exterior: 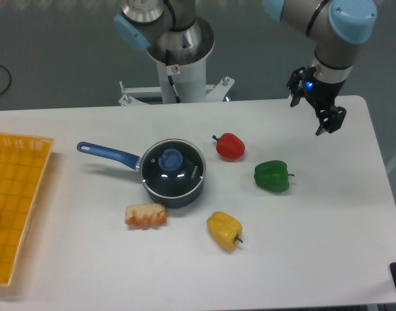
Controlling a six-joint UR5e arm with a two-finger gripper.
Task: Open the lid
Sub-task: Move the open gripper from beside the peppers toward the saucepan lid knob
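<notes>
The round transparent glass lid (172, 171), thin metal rim and blue centre knob, sits seated on the dark saucepan (185, 192) with the blue handle, left of centre on the white table (314, 246). The handle points away to the left. The black two-finger pincer (325, 123) hangs over the far right part of the table, well apart from the lid, up and to the right of it, holding nothing; its fingers are wide open. Between pincer and lid lie a red bell pepper (230, 146) and a green bell pepper (272, 176). A yellow bell pepper (224, 230) and a bread-like roll (146, 216) lie just in front of the saucepan. A yellow mesh basket (16, 207) occupies the left edge.
</notes>
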